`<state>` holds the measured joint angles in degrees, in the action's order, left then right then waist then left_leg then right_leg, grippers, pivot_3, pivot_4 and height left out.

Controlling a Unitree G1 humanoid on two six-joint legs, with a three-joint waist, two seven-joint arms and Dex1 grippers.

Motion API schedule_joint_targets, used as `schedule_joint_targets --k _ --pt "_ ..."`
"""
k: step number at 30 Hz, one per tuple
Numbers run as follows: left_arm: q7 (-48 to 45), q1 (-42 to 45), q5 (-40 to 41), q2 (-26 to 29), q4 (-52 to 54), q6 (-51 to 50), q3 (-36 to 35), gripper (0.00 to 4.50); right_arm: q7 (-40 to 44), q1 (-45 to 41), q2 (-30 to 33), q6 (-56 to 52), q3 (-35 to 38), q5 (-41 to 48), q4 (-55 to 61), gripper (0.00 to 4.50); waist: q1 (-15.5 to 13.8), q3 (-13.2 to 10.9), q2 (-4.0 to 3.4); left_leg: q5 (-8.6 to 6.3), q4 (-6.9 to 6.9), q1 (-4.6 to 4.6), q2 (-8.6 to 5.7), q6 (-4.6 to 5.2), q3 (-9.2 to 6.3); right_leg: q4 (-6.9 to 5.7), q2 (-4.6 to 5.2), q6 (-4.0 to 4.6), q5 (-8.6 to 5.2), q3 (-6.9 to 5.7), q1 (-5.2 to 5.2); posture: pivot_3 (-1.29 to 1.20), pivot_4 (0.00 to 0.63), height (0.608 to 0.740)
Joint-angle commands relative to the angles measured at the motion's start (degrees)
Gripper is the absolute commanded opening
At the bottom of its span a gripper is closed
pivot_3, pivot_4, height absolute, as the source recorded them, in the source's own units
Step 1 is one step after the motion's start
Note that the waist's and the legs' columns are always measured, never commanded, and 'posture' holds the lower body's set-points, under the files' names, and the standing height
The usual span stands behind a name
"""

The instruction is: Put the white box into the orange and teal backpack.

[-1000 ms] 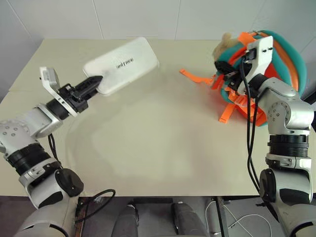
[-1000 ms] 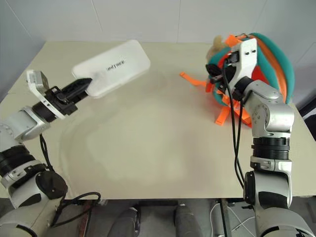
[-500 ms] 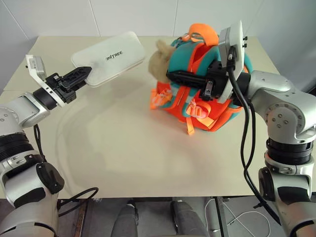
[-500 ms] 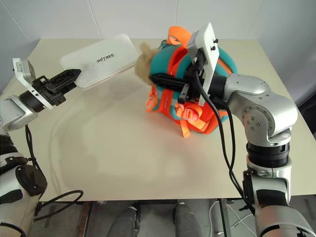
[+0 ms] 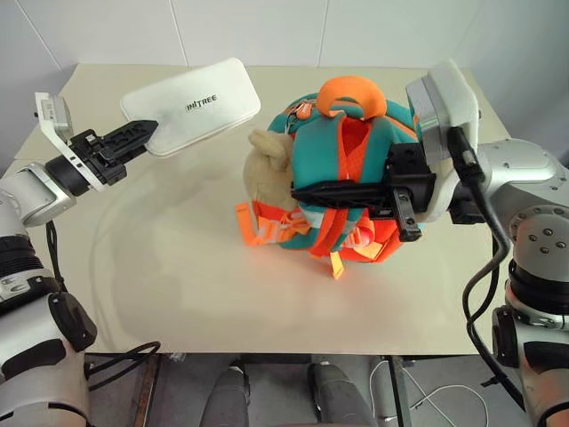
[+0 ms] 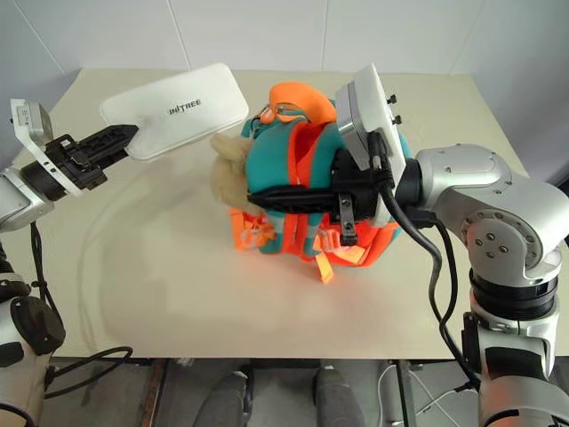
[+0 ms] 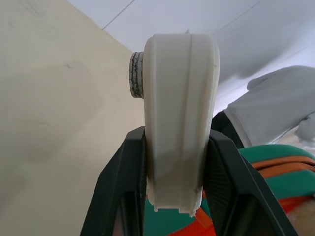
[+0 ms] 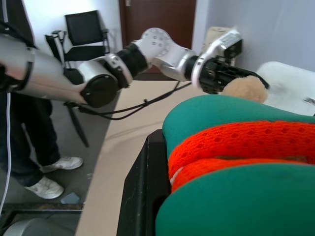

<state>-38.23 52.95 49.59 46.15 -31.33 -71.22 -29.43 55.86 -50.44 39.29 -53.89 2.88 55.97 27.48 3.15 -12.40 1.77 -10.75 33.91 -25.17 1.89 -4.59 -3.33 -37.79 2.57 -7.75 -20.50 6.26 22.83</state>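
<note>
we are holding both task things off to their own sides, so by our reading we are in the lining-up step, with the insertion not yet begun. our left gripper (image 5: pixel 147 135) is clamping one short end of the white box (image 5: pixel 194 107), its black fingers (image 7: pixel 125 182) pressing on the box's two flat faces, and the box is sticking out past the fingertips, raised over the table (image 5: pixel 178 285) and tilting slightly. our right gripper (image 5: pixel 307 190) is reaching level across the orange and teal backpack (image 5: pixel 342 178), its jaws narrowed right down on an orange strap or a fold of the fabric, we are judging, though exactly what it is pinching is hard to tell. the backpack is sitting just ahead of and under those right fingers, its plush head (image 5: pixel 267 169) facing toward the box, its orange top handle (image 5: pixel 351 89) standing up. the box's free end is lying near the backpack's top corner but apart from it. the backpack is looking zipped or at least not gaping, and we are not seeing any opening or anything inside it. next, we are thinking, the move is calling for the right gripper to expose and steady the mouth of the bag, then for the left to swing the box's free end over and feed it in narrow end first.
</note>
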Motion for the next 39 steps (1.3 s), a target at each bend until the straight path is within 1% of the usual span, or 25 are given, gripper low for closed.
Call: schedule_joint_targets --k 1,4,7,9,15,18,21,27,30,35,39 --pt "-6.88 -1.07 -0.84 4.16 4.91 2.73 2.52 1.23 4.88 1.66 4.13 2.13 1.83 0.97 2.94 0.00 -0.01 0.00 0.00 0.00 0.00 0.00 0.00 0.00 0.00 0.01 0.00 0.00 0.00 0.00 0.00 0.00 0.150 0.740" --pt "-11.78 -4.02 -0.96 6.02 9.19 6.32 3.40 1.23 8.59 3.84 7.59 5.13 0.53 -2.92 1.70 0.00 0.06 0.00 0.00 -0.01 0.00 0.00 0.00 0.02 0.04 0.04 0.00 0.01 -0.01 0.03 -0.01 0.00 0.150 0.740" --pt "-15.63 -6.37 0.01 6.71 12.32 9.48 1.82 1.23 10.87 5.57 9.03 8.42 -0.25 -6.25 -0.52 0.00 -0.01 0.00 0.00 -0.01 0.02 0.03 0.01 0.03 0.03 0.01 -0.01 0.03 -0.02 0.01 -0.02 0.00 0.150 0.740" --pt "-19.71 -8.65 1.12 7.02 14.42 12.33 -0.35 1.23 11.65 6.96 9.13 10.54 -0.91 -8.70 -1.95 0.00 0.08 0.00 0.00 0.00 0.07 0.04 0.00 0.05 0.03 -0.01 0.00 0.03 -0.01 0.02 -0.05 0.00 0.150 0.740" --pt "-27.59 -13.95 3.33 6.09 19.19 19.71 -5.22 1.23 11.74 9.12 8.59 13.04 -2.03 -12.34 -4.88 0.00 -0.01 0.00 0.00 0.01 0.11 0.06 0.01 0.07 0.03 -0.04 0.01 0.03 -0.01 0.02 -0.08 0.00 0.150 0.740" --pt "-30.41 -16.40 4.64 6.81 20.51 20.62 -6.79 1.23 11.81 9.44 8.44 13.51 -2.35 -13.25 -5.90 0.00 -0.04 0.00 0.01 0.00 0.12 0.06 0.01 0.08 0.05 -0.02 0.02 0.03 -0.01 0.03 -0.12 0.00 0.150 0.740" --pt "-31.88 -18.23 4.81 7.11 21.56 21.49 -6.84 1.23 11.96 9.45 8.20 13.75 -2.55 -13.73 -6.72 0.00 -0.03 0.00 0.01 0.00 0.13 0.08 0.01 0.09 0.03 -0.04 0.01 0.03 -0.01 0.02 -0.13 0.00 0.150 0.740" --pt "-36.58 -19.69 1.92 8.16 20.82 23.81 -1.37 1.23 12.16 8.75 7.27 14.02 -2.99 -14.20 -7.98 0.00 -0.04 0.00 0.00 0.01 0.17 0.12 0.01 0.10 0.03 -0.06 0.00 0.03 -0.01 0.02 -0.17 0.00 0.150 0.740" --pt "-37.98 -19.08 1.57 8.05 19.98 24.85 0.02 1.23 12.11 8.52 7.01 14.20 -3.01 -14.31 -8.34 0.00 -0.05 0.00 0.01 0.01 0.18 0.11 0.01 0.11 0.02 -0.06 0.00 0.03 0.00 0.01 -0.17 0.00 0.150 0.740" --pt "-43.57 -18.87 -3.23 10.83 19.01 27.81 7.64 1.23 11.96 8.84 7.03 14.42 -3.15 -14.74 -8.38 0.00 -0.04 0.00 0.00 0.01 0.17 0.11 0.01 0.11 0.02 -0.05 0.00 0.03 0.00 0.00 -0.17 0.00 0.150 0.740" --pt "-46.68 -16.09 -8.09 12.46 16.79 31.92 13.55 1.23 11.76 9.04 6.97 14.68 -3.25 -14.95 -8.50 0.00 -0.05 0.00 0.00 0.01 0.18 0.14 0.01 0.12 0.03 -0.08 -0.01 0.04 0.00 0.01 -0.18 0.00 0.150 0.740"
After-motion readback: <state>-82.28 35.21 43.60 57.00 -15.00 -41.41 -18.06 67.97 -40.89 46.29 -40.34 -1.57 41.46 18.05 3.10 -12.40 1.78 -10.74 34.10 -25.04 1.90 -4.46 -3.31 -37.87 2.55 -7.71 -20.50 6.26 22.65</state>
